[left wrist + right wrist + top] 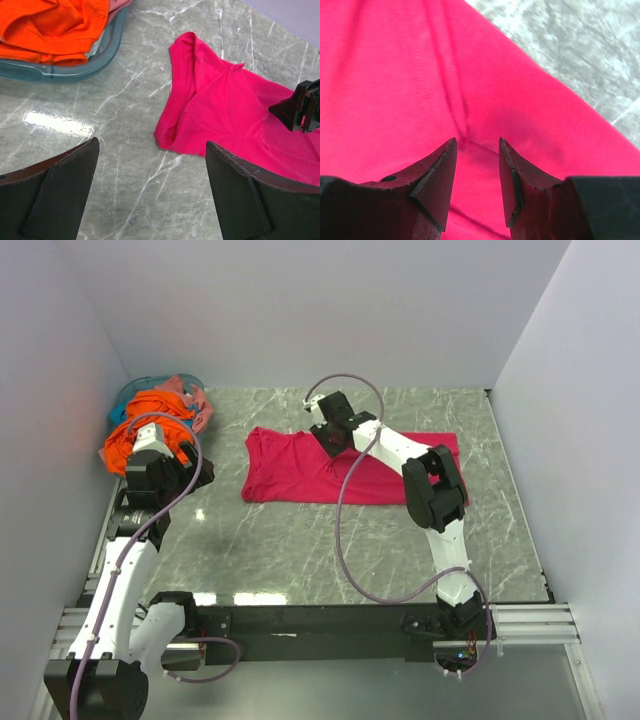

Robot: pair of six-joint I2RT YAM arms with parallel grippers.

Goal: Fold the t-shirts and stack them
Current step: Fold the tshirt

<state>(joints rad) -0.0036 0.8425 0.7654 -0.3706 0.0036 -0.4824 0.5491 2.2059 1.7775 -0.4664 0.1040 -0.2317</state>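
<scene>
The crimson-pink t-shirt point(295, 475) lies spread on the marble table, partly folded over itself; it also shows in the left wrist view point(225, 110) and fills the right wrist view point(395, 75). My right gripper point(330, 437) is low over its upper middle, jaws partly open, with the tips point(477, 145) astride a crease; nothing is gripped. My left gripper point(192, 466) hangs wide open and empty point(152, 180) over bare table between the basket and the shirt's left end. The orange t-shirt point(148, 422) point(50, 30) and the salmon-pink t-shirt point(196, 405) point(120, 4) lie heaped in the basket.
A round teal basket point(128, 396) point(107, 50) stands at the back left corner. White walls close in the table on the left, back and right. The right arm's cable point(345, 520) loops over the shirt and table.
</scene>
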